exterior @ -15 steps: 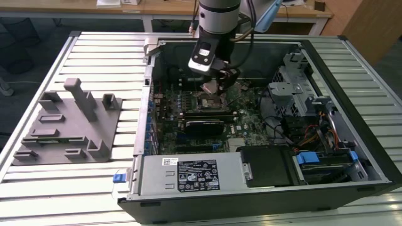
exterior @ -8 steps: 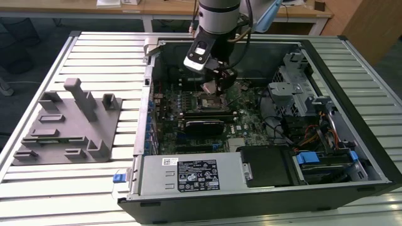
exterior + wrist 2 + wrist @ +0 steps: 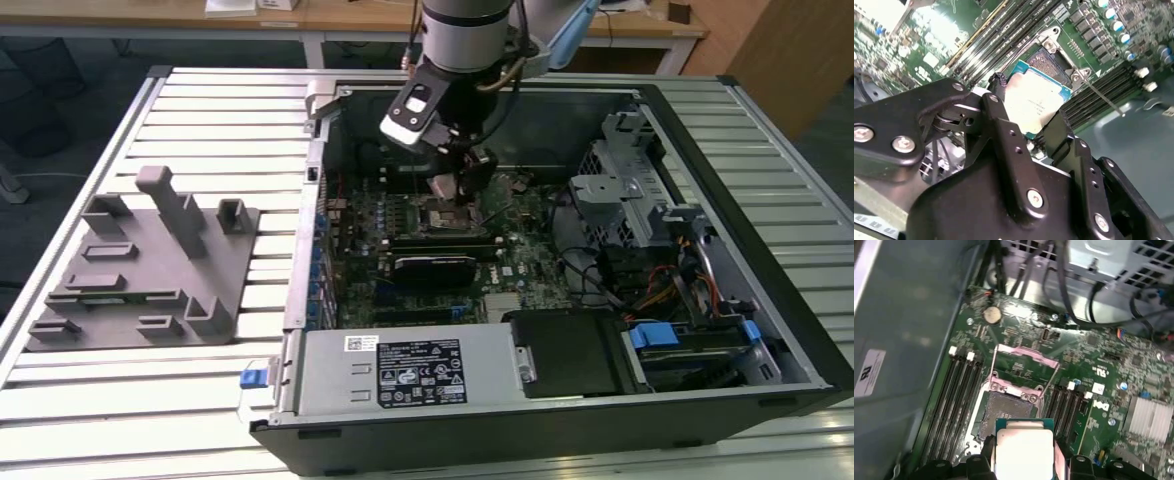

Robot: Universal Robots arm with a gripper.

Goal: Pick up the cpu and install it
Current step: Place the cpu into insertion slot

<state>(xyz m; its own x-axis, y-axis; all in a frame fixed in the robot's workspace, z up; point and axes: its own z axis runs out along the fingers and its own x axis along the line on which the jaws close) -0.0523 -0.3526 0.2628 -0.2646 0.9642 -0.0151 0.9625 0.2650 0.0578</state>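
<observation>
The cpu (image 3: 1036,102) is a small square chip with a silvery-white top and a green rim, and my gripper (image 3: 1029,106) is shut on it by two opposite edges. In the first wrist view the cpu (image 3: 1024,450) hangs between the black fingers (image 3: 985,452), just off the open socket (image 3: 1006,410), whose load plate (image 3: 1026,362) stands raised. The second wrist view has the socket (image 3: 1050,59) partly covered by the chip. In the exterior view my gripper (image 3: 454,190) is down inside the computer case, right above the socket (image 3: 441,215) on the motherboard.
Memory slots (image 3: 956,390) flank the socket on both sides. A grey holder block (image 3: 140,265) sits on the slatted table at the exterior view's left. The power supply (image 3: 400,370), drive cage (image 3: 634,180) and loose cables (image 3: 601,270) crowd the case.
</observation>
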